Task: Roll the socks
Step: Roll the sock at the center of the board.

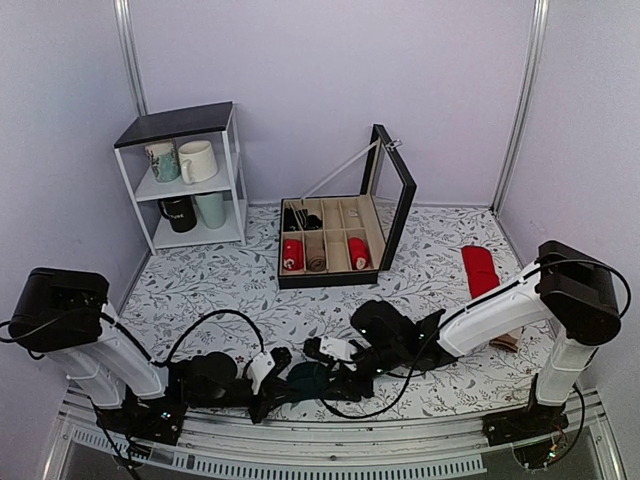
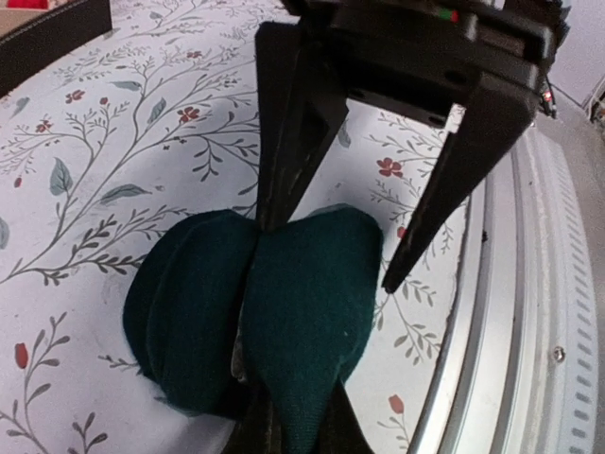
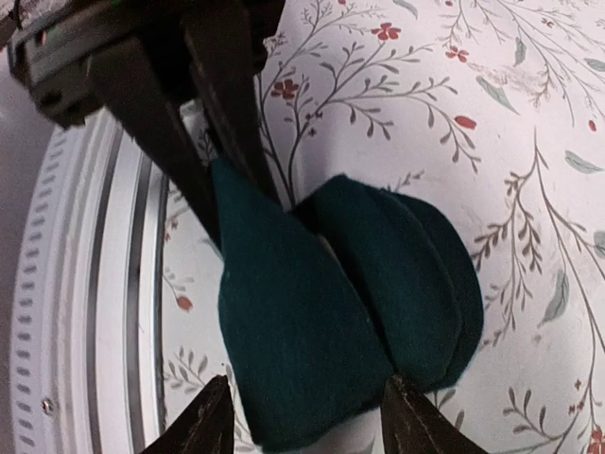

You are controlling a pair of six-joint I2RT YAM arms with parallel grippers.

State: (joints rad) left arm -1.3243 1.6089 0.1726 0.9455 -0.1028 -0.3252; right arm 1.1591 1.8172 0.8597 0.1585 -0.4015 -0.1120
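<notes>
Top external view shows one table (image 1: pixel 200 285) under a cloth printed with leaves and berries. Two arms come in from its near corners and meet at 6 o'clock, close to the rail (image 1: pixel 330 440) along the near edge. Their pincers face each other over the socks (image 1: pixel 308 378). The socks are one dark teal bundle lying on the cloth, folded into two thick rounded lobes with a crease between them.

The left pincer (image 1: pixel 284 382) is narrow. In the wrist views its two fingers pinch the fabric at one end of the lobe nearer the rail. The right pincer (image 1: pixel 325 372) is wide and straddles that same lobe from the opposite end. One finger (image 2: pixel 279 161) presses down into the crease and the other stands just beside the lobe's outer edge, on the rail side. I cannot tell whether that outer finger presses the fabric.

One shelf (image 1: pixel 175 122) stands at 10 o'clock, a white frame with a dark top. One black box (image 1: pixel 325 280) sits toward 12 o'clock with its lid propped open and its inside divided into compartments. Its near row holds two red rolls (image 1: pixel 292 252) and one beige-brown roll (image 1: pixel 317 255), and dark items lie in the far left compartments.

Red socks (image 1: pixel 480 270) lie flat at 3 o'clock, well apart from the teal bundle.

Four mugs (image 1: pixel 197 160) stand on the shelf. One patterned and one cream are on the upper tier, one black and one pale green on the lower. The black one bears pale lettering too small to read.
</notes>
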